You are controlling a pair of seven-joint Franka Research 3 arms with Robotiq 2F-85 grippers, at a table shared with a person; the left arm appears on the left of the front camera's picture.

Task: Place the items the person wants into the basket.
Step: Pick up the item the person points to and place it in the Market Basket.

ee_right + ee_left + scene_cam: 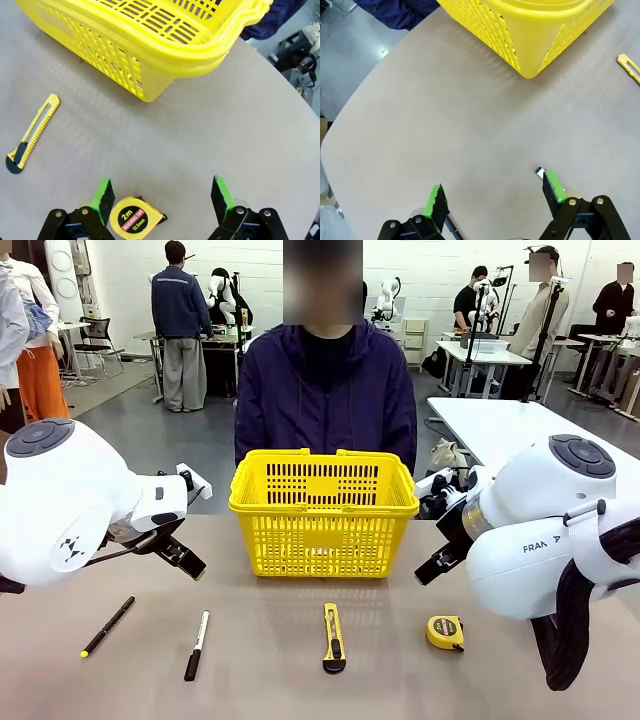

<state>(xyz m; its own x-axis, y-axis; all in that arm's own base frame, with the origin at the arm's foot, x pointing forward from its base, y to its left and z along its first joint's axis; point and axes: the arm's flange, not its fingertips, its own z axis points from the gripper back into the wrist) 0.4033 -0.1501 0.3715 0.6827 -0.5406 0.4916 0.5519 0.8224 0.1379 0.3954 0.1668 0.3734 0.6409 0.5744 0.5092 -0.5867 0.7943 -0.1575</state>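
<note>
Basket (320, 540): centre of front frame, upright on table (260, 685), person (325, 390) behind | tape measure (445, 632) lower right; pen (108, 626) and marker (197, 644) lower left; knife (333, 637) lower centre; all lying apart on table | left gripper (492, 185): jaws wide, empty, over bare table | right gripper (161, 192): jaws wide, empty, tape measure low between its fingers
</note>
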